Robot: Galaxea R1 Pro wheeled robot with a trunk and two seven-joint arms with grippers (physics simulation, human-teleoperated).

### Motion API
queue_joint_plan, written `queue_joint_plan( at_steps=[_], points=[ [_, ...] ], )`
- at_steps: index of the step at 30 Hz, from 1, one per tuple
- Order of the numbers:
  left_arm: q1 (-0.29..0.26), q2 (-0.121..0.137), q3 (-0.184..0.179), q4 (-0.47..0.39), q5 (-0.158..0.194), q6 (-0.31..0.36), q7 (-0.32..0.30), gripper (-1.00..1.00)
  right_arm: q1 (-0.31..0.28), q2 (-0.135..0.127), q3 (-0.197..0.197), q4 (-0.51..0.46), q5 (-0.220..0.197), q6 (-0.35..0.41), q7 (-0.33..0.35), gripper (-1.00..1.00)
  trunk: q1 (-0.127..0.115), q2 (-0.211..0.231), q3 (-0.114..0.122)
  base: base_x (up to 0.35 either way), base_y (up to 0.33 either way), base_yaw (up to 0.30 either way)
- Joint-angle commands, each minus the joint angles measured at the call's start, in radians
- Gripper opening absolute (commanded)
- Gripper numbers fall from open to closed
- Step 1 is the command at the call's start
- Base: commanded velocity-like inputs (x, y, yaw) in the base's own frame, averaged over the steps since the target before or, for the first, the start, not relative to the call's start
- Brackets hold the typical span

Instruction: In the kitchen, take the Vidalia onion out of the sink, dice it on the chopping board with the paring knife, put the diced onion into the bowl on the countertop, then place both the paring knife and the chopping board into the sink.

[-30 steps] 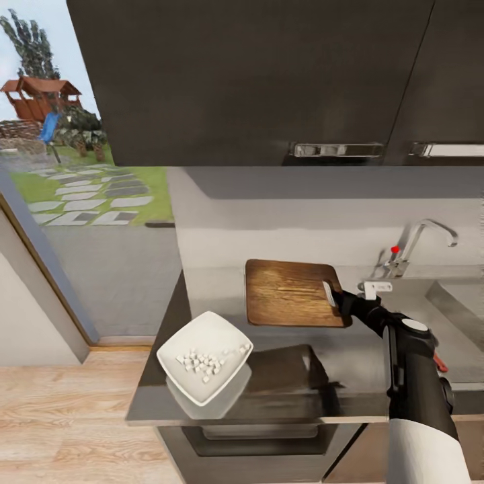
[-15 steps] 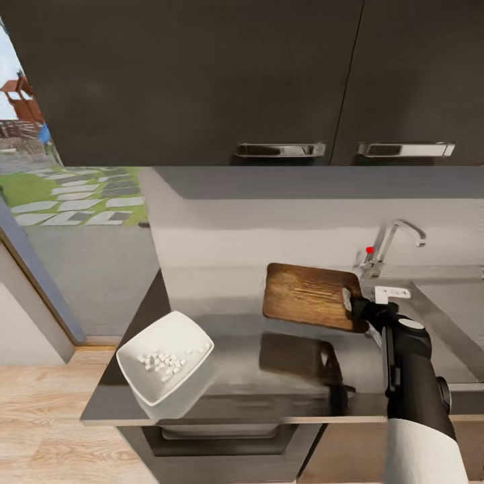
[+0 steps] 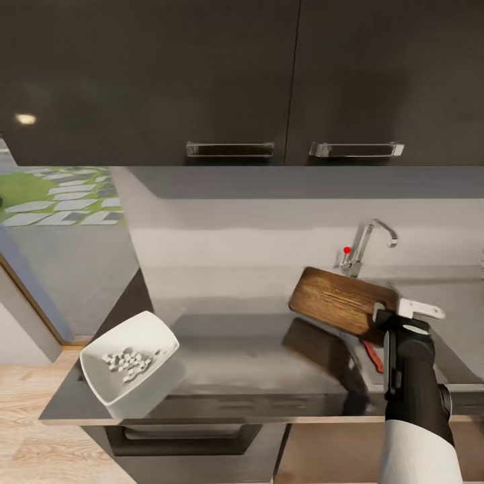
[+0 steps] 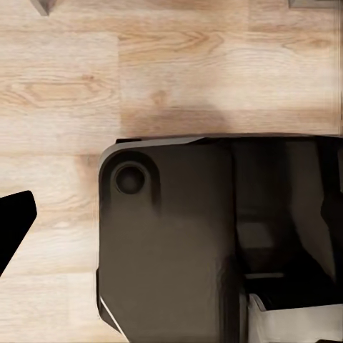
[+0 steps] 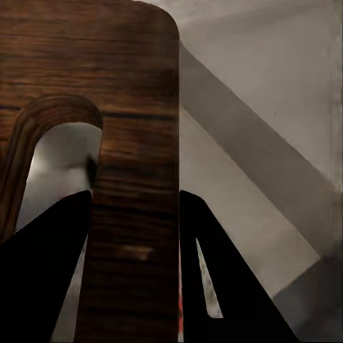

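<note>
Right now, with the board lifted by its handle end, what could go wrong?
1. The right pincer grips the chopping board only at its handle-hole end, so the tilted board could swing or slip out on the way to the sink.
2. The board's far edge sits close to the tap and could strike it.
3. The paring knife lies just under the arm; a low pass could knock it.

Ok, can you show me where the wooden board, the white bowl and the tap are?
chopping board (image 3: 336, 301): head view, middle of its wooden face, held up off the counter.
bowl (image 3: 149, 334): head view, bare inner wall beside the cubes.
tap (image 3: 368, 235): head view, on its curved chrome spout.
</note>
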Motion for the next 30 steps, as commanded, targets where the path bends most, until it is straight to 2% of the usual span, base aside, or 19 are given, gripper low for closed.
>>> queue_joint_plan(
  at_steps=[1,3,5,6,8,9,10,12,15,17,20,22,24,27,29,30],
  points=[
    [0.000,0.000,-0.002,-0.001,0.006,-0.001,0.001,1.00,-0.001,0.010,-0.003,-0.001,-0.007,0.002,-0.027,-1.00,0.000,-0.002,-0.001,0.000,-0.232,0.000],
    [0.000,0.000,-0.002,-0.002,0.006,-0.001,0.001,1.00,-0.001,0.022,-0.013,-0.001,-0.020,0.001,-0.074,-1.00,0.000,-0.002,-0.001,0.000,-0.219,0.000],
    [0.000,0.001,-0.002,-0.002,0.006,-0.001,0.001,1.00,-0.001,0.027,-0.027,-0.001,-0.079,-0.001,-0.139,-1.00,0.000,-0.002,-0.001,0.000,-0.179,0.000],
    [0.000,0.001,-0.002,-0.004,0.006,-0.001,0.001,1.00,-0.001,0.028,-0.032,-0.001,-0.132,-0.002,-0.188,-1.00,0.000,-0.002,-0.001,0.000,-0.086,0.000],
    [0.000,0.002,-0.002,-0.006,0.006,-0.001,0.001,1.00,-0.001,0.027,-0.036,0.005,-0.206,-0.009,-0.267,-1.00,0.000,-0.002,-0.001,0.000,-0.045,0.000],
    [0.000,0.003,-0.002,-0.008,0.006,-0.001,0.001,1.00,-0.001,0.026,-0.037,0.011,-0.252,-0.020,-0.329,-1.00,0.000,-0.002,-0.001,0.000,-0.018,0.000],
    [0.000,0.003,-0.002,-0.008,0.006,-0.001,0.001,1.00,-0.001,0.025,-0.037,0.014,-0.274,-0.030,-0.369,-1.00,0.000,-0.002,-0.001,0.000,-0.011,0.000],
    [0.000,0.004,-0.002,-0.009,0.006,-0.001,0.001,1.00,-0.001,0.023,-0.037,0.017,-0.314,-0.049,-0.496,-1.00,0.000,-0.002,-0.001,0.000,-0.004,0.000],
    [0.000,0.005,-0.002,-0.010,0.006,-0.001,0.001,1.00,-0.001,0.023,-0.033,0.017,-0.343,-0.053,-0.596,-1.00,0.000,-0.002,-0.001,0.000,-0.001,0.000],
    [0.000,0.005,-0.002,-0.010,0.006,-0.002,0.001,1.00,-0.003,0.022,-0.032,0.017,-0.387,-0.054,-0.679,-1.00,0.000,-0.002,-0.001,0.000,0.000,0.000],
    [0.000,0.005,-0.002,-0.013,0.006,-0.002,0.001,1.00,-0.007,0.021,-0.028,0.018,-0.479,-0.055,-0.834,-1.00,0.000,-0.002,-0.001,0.000,0.000,0.000],
    [0.000,0.005,-0.002,-0.013,0.006,-0.002,0.001,1.00,-0.018,0.020,0.009,0.019,-0.521,-0.055,-0.920,-1.00,0.000,-0.002,-0.001,0.000,0.000,0.000],
    [0.000,0.005,-0.002,-0.014,0.006,-0.001,0.001,1.00,-0.033,0.020,0.086,0.018,-0.603,-0.060,-1.032,-1.00,0.000,-0.002,-0.001,0.003,-0.008,0.000],
    [0.000,0.005,-0.001,-0.017,0.006,-0.002,0.001,1.00,-0.038,0.020,0.124,0.018,-0.722,-0.091,-1.143,-1.00,0.000,-0.002,-0.001,0.084,-0.099,0.000],
    [0.000,0.005,-0.001,-0.020,0.006,-0.001,0.001,1.00,-0.039,0.020,0.163,0.018,-0.774,-0.120,-1.211,-1.00,0.000,-0.002,-0.001,0.170,-0.186,0.000],
    [0.000,0.005,-0.001,-0.021,0.006,-0.001,0.001,1.00,-0.039,0.021,0.199,0.018,-0.793,-0.142,-1.253,-1.00,0.000,-0.002,-0.001,0.194,-0.211,0.000]
  ],
)
